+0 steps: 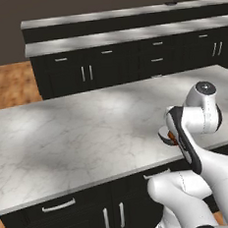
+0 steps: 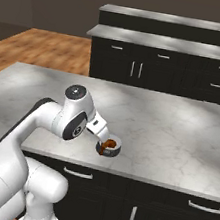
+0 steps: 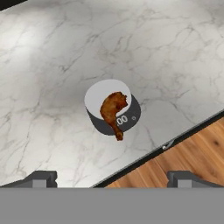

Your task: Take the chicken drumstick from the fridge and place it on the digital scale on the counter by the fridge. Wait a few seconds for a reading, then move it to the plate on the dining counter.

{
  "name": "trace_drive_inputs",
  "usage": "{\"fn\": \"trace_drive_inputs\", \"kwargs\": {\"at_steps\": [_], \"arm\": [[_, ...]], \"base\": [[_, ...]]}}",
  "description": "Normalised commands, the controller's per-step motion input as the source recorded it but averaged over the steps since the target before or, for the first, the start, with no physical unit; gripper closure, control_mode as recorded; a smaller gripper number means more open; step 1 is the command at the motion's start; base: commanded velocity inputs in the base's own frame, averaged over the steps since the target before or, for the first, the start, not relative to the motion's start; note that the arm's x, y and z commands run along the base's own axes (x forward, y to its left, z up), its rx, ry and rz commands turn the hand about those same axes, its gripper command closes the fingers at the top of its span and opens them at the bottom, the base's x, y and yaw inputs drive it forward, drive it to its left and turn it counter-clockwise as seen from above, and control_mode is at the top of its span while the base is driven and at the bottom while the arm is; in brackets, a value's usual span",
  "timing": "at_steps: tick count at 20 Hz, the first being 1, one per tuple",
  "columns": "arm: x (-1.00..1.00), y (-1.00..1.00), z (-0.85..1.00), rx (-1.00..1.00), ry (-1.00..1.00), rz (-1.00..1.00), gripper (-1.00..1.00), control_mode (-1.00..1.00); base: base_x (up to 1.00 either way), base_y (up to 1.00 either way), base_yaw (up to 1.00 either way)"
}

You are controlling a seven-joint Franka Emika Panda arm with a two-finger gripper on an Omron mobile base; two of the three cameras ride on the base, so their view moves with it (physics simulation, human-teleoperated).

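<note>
White-grey marbled counter [image 3: 52, 87] near front edge: reddish-brown glossy chicken drumstick [image 3: 113, 111] lying on round dark digital scale [image 3: 131, 117] with pale top. Gripper [image 3: 112, 178] hovering above, jaws fully apart, holding nothing.

1. Supporting surface: the counter [image 3: 52, 65], a wide white-grey marbled top, seen also in the right base view [image 2: 180, 129] and the left base view [image 1: 78, 134]. It sits over black cabinet doors and drawers with silver bar handles [image 1: 58, 206].
2. Resting directly on the counter: one digital scale [image 3: 131, 114], round, dark-bodied with a pale grey weighing disc, standing near the counter's front edge.
3. Its load: the chicken drumstick [image 3: 113, 110] lies on the scale, its thin end overhanging the display side. It is visible in the right base view as a reddish-brown lump [image 2: 109, 143].
4. Below the counter edge: wooden floor [image 3: 183, 153].
</note>
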Motion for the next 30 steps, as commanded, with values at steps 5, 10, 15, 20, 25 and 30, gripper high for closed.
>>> {"fn": "trace_drive_inputs", "kwargs": {"at_steps": [5,10,15,20,25,30], "arm": [[0.0,0.0,0.0,0.0,0.0,0.0,-1.0,-1.0],[0.0,0.0,0.0,0.0,0.0,0.0,-1.0,-1.0],[0.0,0.0,0.0,0.0,0.0,0.0,-1.0,-1.0],[0.0,0.0,0.0,0.0,0.0,0.0,-1.0,-1.0],[0.0,0.0,-0.09,0.0,0.0,0.0,-1.0,-1.0],[0.03,0.0,-0.17,0.0,0.0,0.0,-1.0,-1.0]], "base": [[0.0,0.0,0.0],[0.0,0.0,0.0],[0.0,0.0,0.0],[0.0,0.0,0.0],[0.0,0.0,0.0],[0.0,0.0,0.0]]}}
